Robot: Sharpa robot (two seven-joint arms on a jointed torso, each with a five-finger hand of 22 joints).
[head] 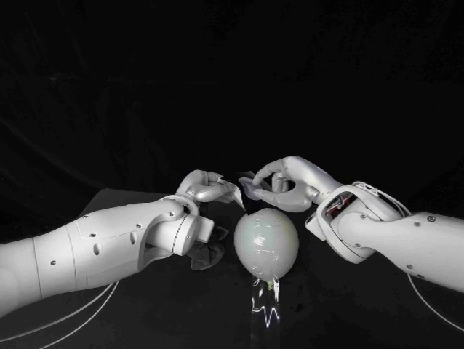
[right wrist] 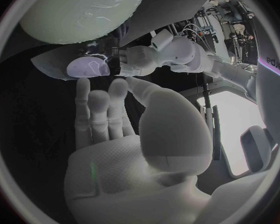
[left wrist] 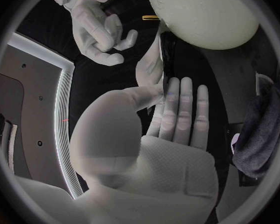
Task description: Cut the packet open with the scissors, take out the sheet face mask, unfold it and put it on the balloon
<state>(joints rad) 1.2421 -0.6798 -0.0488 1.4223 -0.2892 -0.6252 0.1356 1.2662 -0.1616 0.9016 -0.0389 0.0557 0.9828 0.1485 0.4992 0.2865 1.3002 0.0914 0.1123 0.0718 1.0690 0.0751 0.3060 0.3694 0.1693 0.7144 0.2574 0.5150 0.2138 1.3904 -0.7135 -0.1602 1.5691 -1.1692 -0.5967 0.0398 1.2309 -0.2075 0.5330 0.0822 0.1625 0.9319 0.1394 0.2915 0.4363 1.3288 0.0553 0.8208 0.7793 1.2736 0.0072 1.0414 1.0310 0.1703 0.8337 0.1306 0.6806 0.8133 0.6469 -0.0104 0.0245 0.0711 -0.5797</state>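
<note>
Behind the balloon point(head: 262, 243), the left hand point(head: 206, 187) pinches the face mask point(right wrist: 84, 67) packet; the right hand point(head: 279, 179), fingers together, nears its edge, grip unclear, so the limp packet could slip and fall short.

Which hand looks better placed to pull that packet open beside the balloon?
Right, probably. The left hand pinches the packet by the balloon, so it is busy. The right hand holds nothing, and its fingers reach toward the packet's loose edge.
</note>
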